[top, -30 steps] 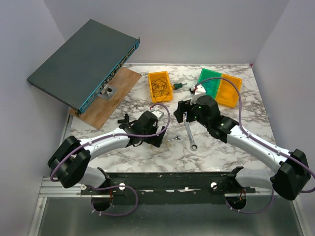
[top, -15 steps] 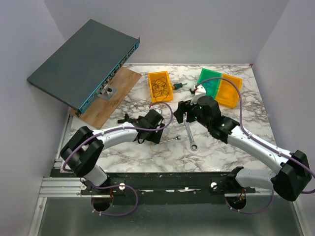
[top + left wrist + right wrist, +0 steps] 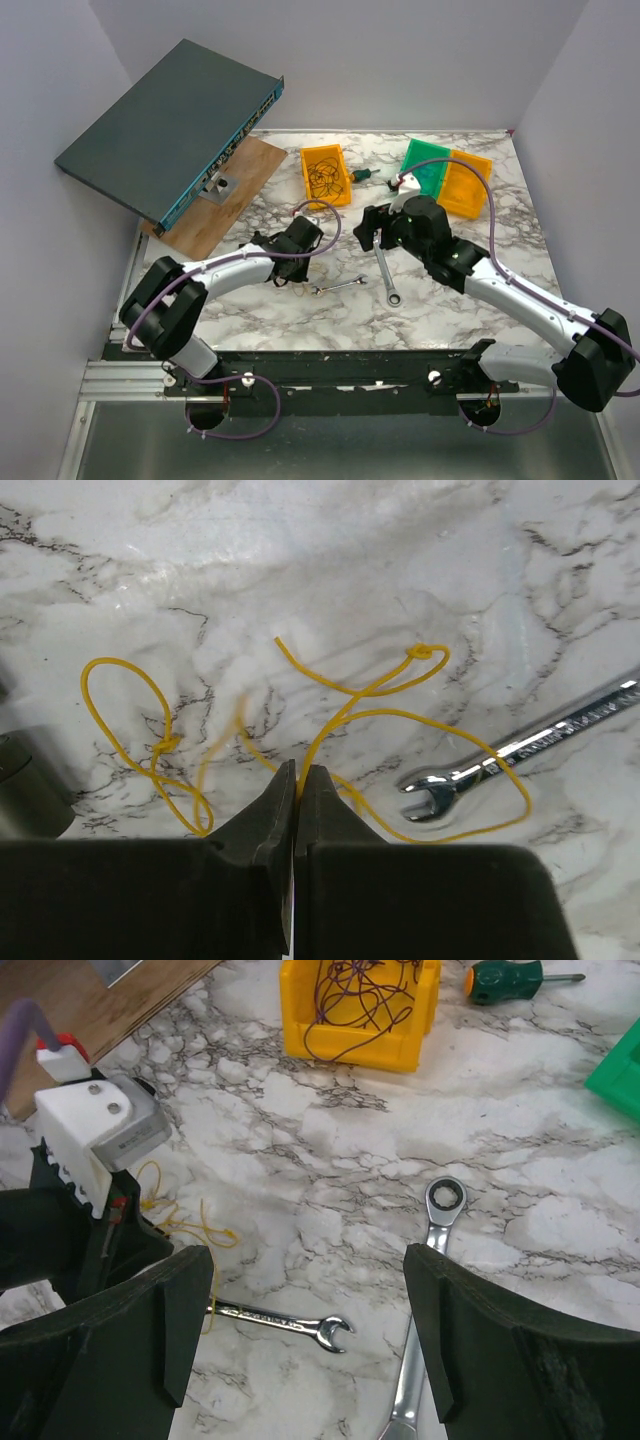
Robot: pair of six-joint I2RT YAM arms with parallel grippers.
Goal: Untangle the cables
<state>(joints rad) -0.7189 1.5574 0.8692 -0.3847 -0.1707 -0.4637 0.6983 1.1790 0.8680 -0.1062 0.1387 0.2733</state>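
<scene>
A thin yellow cable (image 3: 400, 695) lies in loose loops and small knots on the marble table (image 3: 330, 550). My left gripper (image 3: 297, 778) is shut on one strand of it, down at the tabletop. In the top view the left gripper (image 3: 287, 274) is left of centre, with the yellow cable (image 3: 296, 281) at its tips. More cables, a dark tangle (image 3: 352, 995), fill a yellow bin (image 3: 350, 1048). My right gripper (image 3: 310, 1330) hangs open above the table with nothing between its fingers. It is to the right of the left gripper, and the yellow cable (image 3: 170, 1222) shows beside its left finger.
A small silver wrench (image 3: 520, 750) lies just right of the yellow cable, and a longer ratchet wrench (image 3: 387, 274) lies under the right gripper. At the back stand the yellow bin (image 3: 325, 176), a screwdriver (image 3: 362, 175), green (image 3: 428, 165) and orange (image 3: 466, 185) bins. A network switch (image 3: 170, 125) sits on a wooden board (image 3: 215, 200) at back left.
My left gripper went from open to shut, closing on the yellow cable, and its arm reached a little further back. The right arm has barely moved.
</scene>
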